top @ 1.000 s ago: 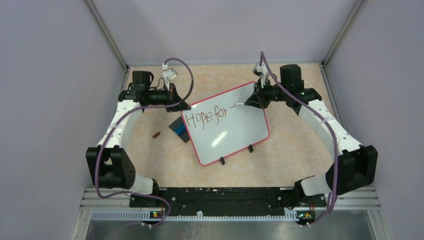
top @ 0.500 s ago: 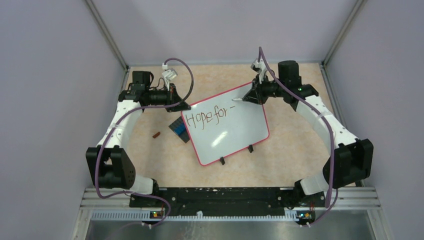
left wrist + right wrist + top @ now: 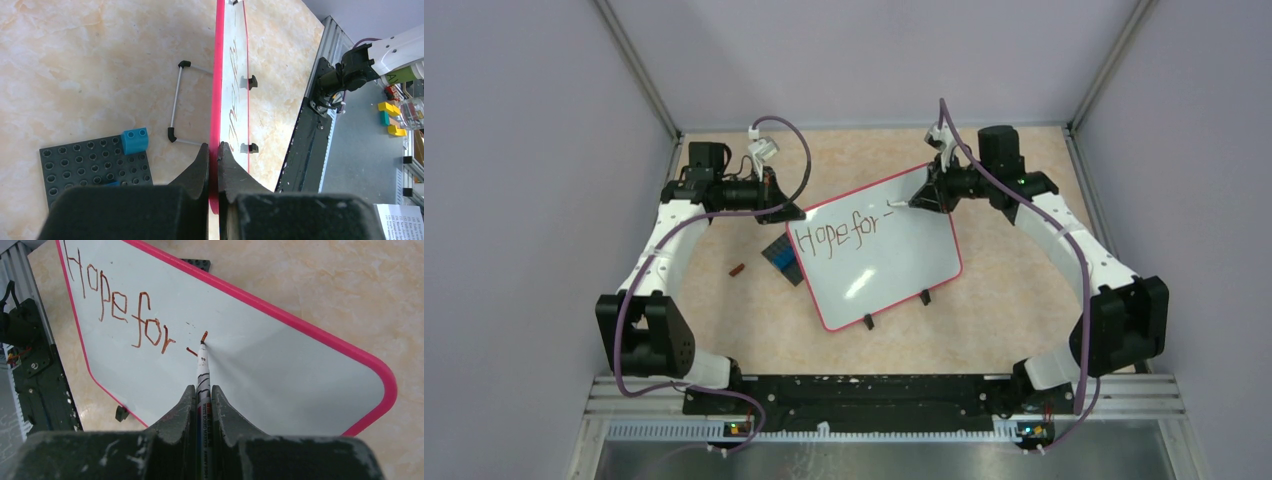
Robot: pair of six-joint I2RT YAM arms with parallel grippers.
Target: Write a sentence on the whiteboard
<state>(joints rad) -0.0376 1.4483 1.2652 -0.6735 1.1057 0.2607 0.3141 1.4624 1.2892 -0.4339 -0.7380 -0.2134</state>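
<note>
The whiteboard stands tilted on the table, white with a pink frame. The sentence reads "Hope for" in red-brown strokes, followed by a short mark. My left gripper is shut on the board's pink left edge, which runs edge-on between the jaws of the left gripper. My right gripper is shut on a white marker. The marker's tip touches the whiteboard at a small fresh stroke just right of the sentence.
A dark studded baseplate carrying a blue brick lies by the board's left edge. A small brown piece lies further left. A wire stand props the board behind. The arms' base rail runs along the near edge.
My right arm has shifted slightly toward the near side, and the marker tip has crept a little down at the mark after "for". The left gripper and board have not moved.
</note>
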